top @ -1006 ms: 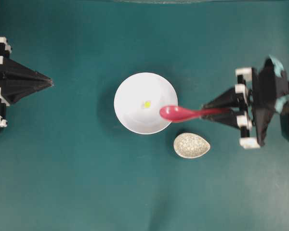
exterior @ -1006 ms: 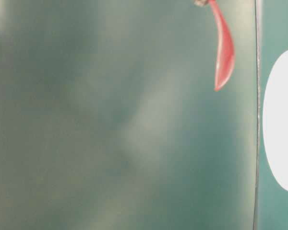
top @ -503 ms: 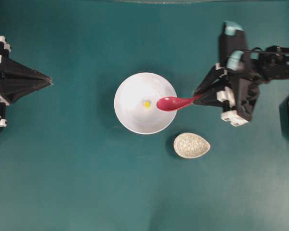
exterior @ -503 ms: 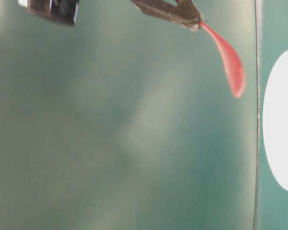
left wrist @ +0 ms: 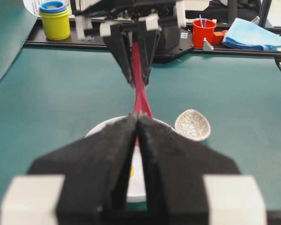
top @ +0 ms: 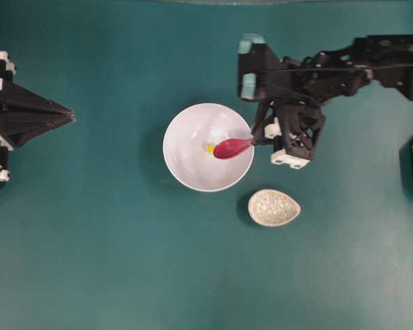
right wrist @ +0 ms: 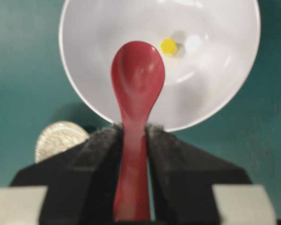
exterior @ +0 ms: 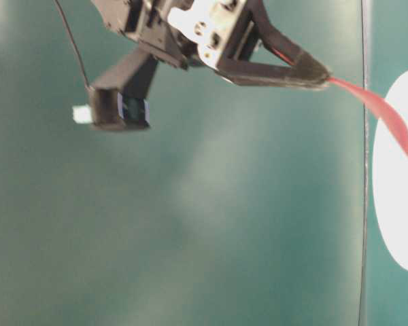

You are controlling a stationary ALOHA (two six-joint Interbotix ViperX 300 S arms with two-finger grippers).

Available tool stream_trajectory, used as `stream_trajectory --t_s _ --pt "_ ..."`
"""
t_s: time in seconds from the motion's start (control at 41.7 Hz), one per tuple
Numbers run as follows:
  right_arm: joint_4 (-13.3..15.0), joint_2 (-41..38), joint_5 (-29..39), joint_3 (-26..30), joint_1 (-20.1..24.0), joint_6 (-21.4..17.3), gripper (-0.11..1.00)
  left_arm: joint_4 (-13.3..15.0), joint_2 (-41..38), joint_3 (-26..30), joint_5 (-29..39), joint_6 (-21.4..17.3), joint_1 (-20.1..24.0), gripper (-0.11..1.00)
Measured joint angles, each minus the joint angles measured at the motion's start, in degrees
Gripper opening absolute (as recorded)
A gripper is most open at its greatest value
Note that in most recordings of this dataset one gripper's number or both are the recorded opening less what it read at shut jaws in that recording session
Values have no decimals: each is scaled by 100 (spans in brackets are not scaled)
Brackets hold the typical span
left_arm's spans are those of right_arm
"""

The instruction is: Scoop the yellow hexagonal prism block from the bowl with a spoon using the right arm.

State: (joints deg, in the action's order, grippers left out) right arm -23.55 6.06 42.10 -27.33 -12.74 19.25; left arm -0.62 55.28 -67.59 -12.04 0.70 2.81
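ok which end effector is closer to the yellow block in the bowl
Right. The right end effector hangs at the bowl's rim, its spoon beside the yellow block. The left end effector sits shut high above the table's left side.

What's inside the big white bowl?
A tiny yellow block lies inside the bowl, and the red spoon's scoop hangs over it, beside the block. The patch of bowl under the scoop is hidden.
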Motion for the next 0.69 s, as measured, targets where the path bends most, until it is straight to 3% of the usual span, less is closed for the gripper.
stream_trajectory --t_s 0.144,0.24,0.695 --pt "387 -185 185 105 0 -272 25 0 0 0 0 0 0 9" --pt "466 -237 185 141 0 -299 25 0 0 -9 0 -9 0 9" --pt "492 -677 123 378 62 -246 25 0 9 0 0 -18 0 9"
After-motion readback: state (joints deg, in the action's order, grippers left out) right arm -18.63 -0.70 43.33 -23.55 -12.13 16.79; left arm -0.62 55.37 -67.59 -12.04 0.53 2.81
